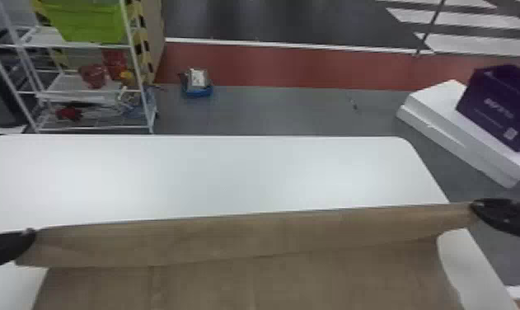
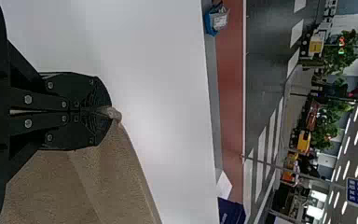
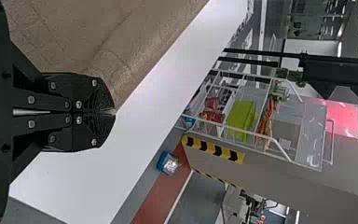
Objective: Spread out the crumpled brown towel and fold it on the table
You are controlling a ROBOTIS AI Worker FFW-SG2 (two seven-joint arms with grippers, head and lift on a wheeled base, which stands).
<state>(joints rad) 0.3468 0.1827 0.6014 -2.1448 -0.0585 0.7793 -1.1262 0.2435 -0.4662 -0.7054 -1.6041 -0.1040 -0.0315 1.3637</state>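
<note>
In the head view, the brown towel (image 1: 250, 239) is drawn wide between the left pincer (image 1: 31, 238) and right pincer (image 1: 475, 206), across the near part of the white desk (image 1: 209, 177), a smoother band along its far edge. Beyond are a rack (image 1: 136, 62) with a green bin (image 1: 90, 20) and a purple box (image 1: 497, 107).

The left wrist view shows the left pincer (image 2: 108, 112) closed on a bunched corner.

In the right wrist view, the right pincer (image 3: 112, 112) is closed on the softly creased towel's edge.

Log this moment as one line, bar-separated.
left claw: shut on brown towel | right claw: shut on towel | towel edge: stretched between claws | white table: extends beyond edge
</note>
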